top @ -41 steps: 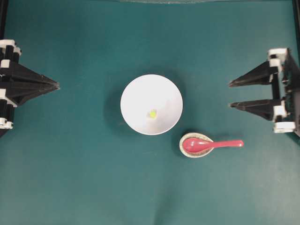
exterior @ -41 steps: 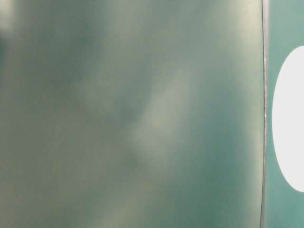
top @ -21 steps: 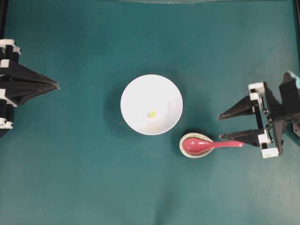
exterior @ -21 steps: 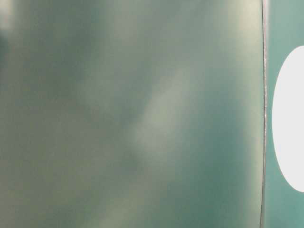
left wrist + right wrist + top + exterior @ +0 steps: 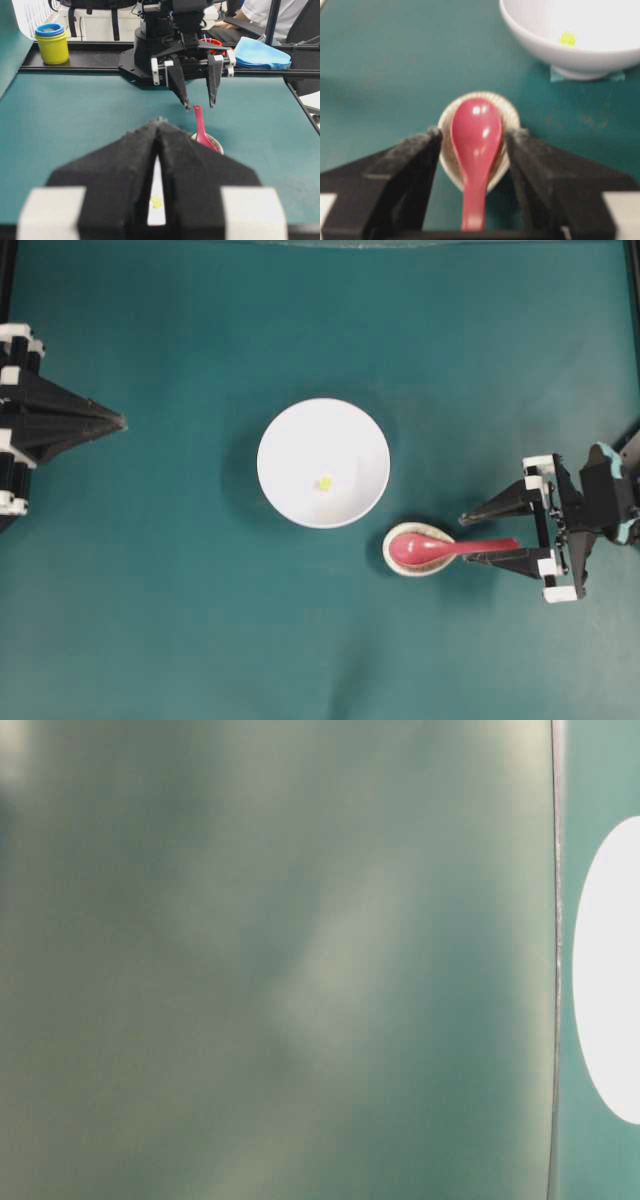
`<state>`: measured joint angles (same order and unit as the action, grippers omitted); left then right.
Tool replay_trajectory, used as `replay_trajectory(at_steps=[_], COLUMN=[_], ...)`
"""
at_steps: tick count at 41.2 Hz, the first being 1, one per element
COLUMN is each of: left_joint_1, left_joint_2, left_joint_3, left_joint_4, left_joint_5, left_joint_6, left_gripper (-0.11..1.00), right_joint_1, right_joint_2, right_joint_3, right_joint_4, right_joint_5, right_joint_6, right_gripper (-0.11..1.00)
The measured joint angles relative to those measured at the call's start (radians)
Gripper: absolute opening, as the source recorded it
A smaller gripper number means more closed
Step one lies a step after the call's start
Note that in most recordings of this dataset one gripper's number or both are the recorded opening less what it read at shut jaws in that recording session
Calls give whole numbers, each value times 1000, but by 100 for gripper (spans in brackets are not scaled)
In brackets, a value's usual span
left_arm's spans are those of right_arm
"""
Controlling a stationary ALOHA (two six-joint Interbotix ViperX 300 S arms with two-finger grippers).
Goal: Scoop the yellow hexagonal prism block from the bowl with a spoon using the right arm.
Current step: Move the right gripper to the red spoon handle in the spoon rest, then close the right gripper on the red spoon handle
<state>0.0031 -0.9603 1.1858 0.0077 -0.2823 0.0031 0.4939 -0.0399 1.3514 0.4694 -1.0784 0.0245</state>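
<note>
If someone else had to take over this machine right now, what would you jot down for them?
Right hand: open, fingers either side of the spoon handle, not gripping.
Left hand: shut, parked at the left edge.
Spoon: scoop lying in the speckled rest, handle pointing at the right hand.
Yellow block: in the white bowl, mid-table.
Done: nothing picked up.
Left: close on the handle, lift the spoon, scoop the block from the bowl.

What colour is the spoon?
The spoon is glossy red-pink; it shows best in the right wrist view.
</note>
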Motion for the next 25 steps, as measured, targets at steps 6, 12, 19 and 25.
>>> replay_trajectory(at_steps=[6,12,19,25], left_joint_1=[0,0,0,0], left_joint_2=[0,0,0,0], left_joint_3=[0,0,0,0], left_joint_4=[0,0,0,0], left_joint_5=[0,0,0,0], left_joint_6=[-2,0,0,0], left_gripper=[3,3,3,3], right_joint_1=[43,49,51,51], right_joint_2=[75,124,163,184], right_joint_3=[-15,-21,-20,-21], right_joint_4=[43,52,66,67], right_joint_5=[-20,-25,-25,-25], right_joint_6=[0,0,0,0], right_gripper=[58,58,58,58])
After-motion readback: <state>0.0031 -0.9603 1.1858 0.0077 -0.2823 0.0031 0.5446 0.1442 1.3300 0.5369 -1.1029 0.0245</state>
